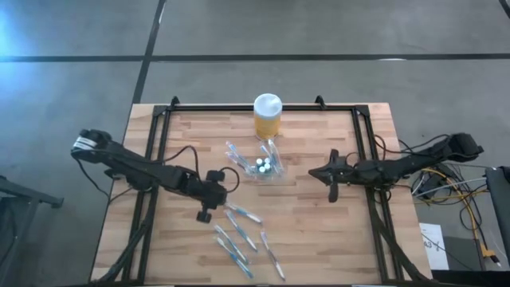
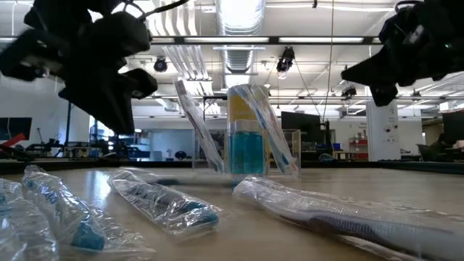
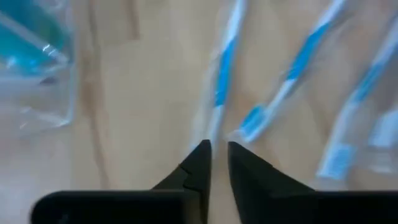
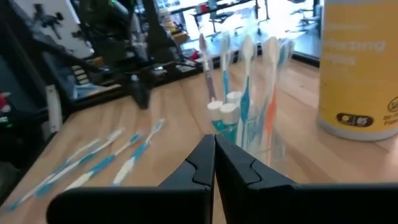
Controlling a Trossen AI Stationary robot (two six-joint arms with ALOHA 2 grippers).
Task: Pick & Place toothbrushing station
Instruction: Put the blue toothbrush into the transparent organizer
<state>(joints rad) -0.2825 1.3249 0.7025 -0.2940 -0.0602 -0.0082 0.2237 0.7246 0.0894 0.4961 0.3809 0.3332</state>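
Note:
The toothbrushing station (image 1: 263,166) is a clear plastic holder standing on its base on the wooden table, with several toothbrushes and small tubes upright in it; it also shows in the low view (image 2: 250,145) and the right wrist view (image 4: 249,124). My left gripper (image 1: 231,187) hovers to its near left, above wrapped toothbrushes (image 3: 298,68), its fingers a narrow gap apart (image 3: 217,152) and empty. My right gripper (image 1: 313,173) is level to the holder's right, pointing at it, shut (image 4: 215,146) and empty.
A yellow jar with a white lid (image 1: 267,118) stands just behind the holder at the far edge. Several wrapped toothbrushes (image 1: 239,239) lie loose on the near middle of the table. A black frame (image 1: 159,119) runs along the table's sides.

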